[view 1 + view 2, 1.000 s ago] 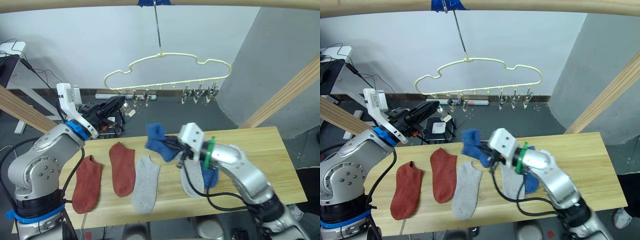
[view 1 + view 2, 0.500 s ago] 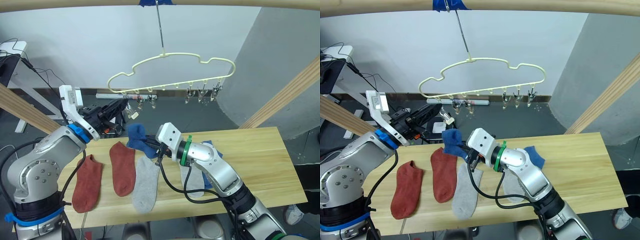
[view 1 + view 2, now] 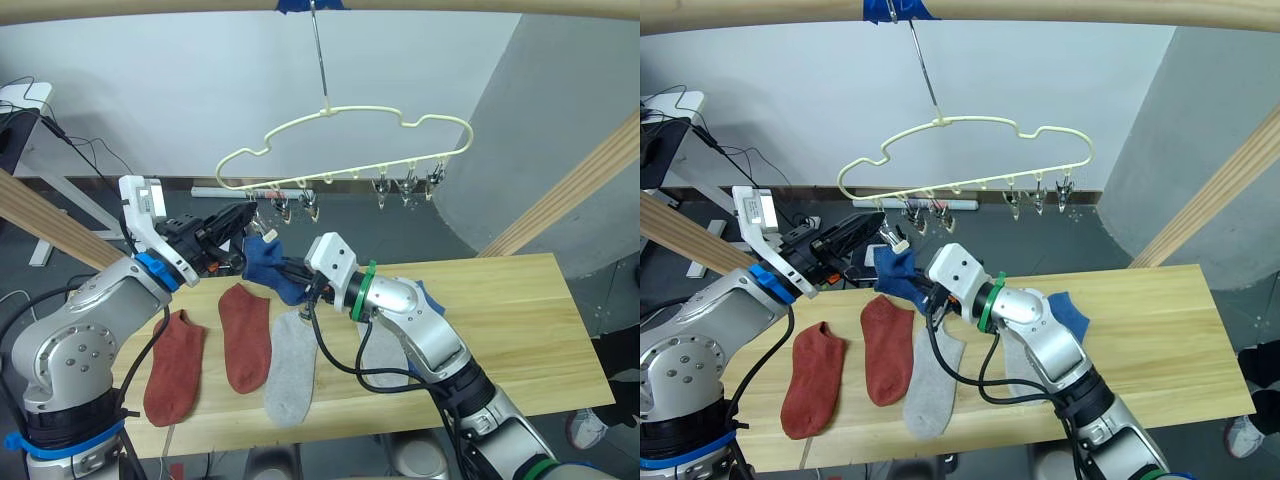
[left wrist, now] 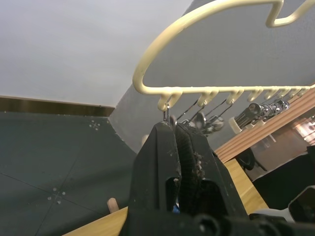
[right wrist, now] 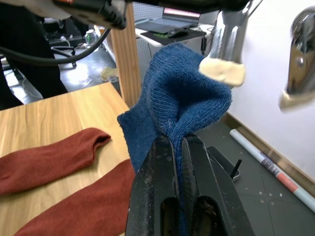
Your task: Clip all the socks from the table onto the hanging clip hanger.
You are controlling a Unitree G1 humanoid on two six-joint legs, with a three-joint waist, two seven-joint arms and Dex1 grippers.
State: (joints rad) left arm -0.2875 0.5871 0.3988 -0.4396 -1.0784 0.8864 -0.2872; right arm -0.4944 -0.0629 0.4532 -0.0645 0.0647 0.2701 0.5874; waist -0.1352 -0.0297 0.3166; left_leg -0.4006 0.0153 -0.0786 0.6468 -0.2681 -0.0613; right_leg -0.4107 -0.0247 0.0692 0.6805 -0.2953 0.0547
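Your right gripper point(image 5: 178, 147) pinches one blue sock point(image 3: 268, 263); left gripper point(image 3: 247, 214) is closed at the clip hanger point(image 3: 345, 140); two rust-red socks point(image 3: 245, 335) and two grey socks point(image 3: 293, 366) lie on the table point(image 3: 520, 310)

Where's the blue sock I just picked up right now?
The blue sock is pinched in the right gripper, raised left of centre just under the clip hanger's leftmost clip.

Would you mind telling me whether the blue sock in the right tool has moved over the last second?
Yes. The blue sock went toward the robot's left, over the table, toward the clip hanger.
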